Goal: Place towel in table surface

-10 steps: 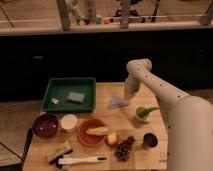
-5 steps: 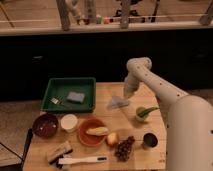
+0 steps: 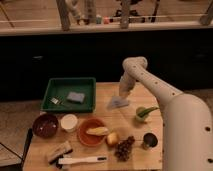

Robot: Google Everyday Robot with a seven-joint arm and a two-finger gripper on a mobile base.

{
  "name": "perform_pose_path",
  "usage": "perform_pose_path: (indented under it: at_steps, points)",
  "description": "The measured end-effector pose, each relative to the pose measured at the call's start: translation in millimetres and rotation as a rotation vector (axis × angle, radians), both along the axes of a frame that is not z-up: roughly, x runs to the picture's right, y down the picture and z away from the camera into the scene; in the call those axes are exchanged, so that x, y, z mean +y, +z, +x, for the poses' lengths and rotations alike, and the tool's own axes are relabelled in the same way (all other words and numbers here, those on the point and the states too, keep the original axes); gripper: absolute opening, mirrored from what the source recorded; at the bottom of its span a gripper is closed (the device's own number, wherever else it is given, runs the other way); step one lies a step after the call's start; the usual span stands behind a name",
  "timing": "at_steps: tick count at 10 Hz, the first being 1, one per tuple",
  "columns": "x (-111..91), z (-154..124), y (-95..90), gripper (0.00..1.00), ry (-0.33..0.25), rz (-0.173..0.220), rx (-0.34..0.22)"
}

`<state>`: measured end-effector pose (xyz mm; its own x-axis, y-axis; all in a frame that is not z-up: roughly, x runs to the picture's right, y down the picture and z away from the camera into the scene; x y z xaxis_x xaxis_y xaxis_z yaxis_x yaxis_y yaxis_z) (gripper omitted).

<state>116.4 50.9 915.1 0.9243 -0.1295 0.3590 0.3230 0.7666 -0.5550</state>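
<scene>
The gripper has opened since half a second ago: gripper (image 3: 123,94) poised at the towel (image 3: 118,103).
The towel appears to lie on the table (image 3: 128,121) at frame centre, right of the green tray (image 3: 70,79), immediately below the gripper; the gripper is open and does not grasp it.

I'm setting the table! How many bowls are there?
2, besides a small white cup: a dark red round bowl at front left, an orange round bowl holding a banana mid-front. The gripper is at the pale blue-grey folded towel.
</scene>
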Motion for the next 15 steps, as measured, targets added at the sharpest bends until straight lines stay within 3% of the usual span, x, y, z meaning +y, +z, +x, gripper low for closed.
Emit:
perform_pose_path:
  at_steps: [5,9,15]
  points:
    - [10.0,-16.7,21.2,0.8,0.005,0.02,-0.033]
    - [26.7,-11.5,40.3,0.79,0.046,0.017,-0.042]
    - [36.6,-5.1,47.0,0.21,0.072,-0.006,-0.033]
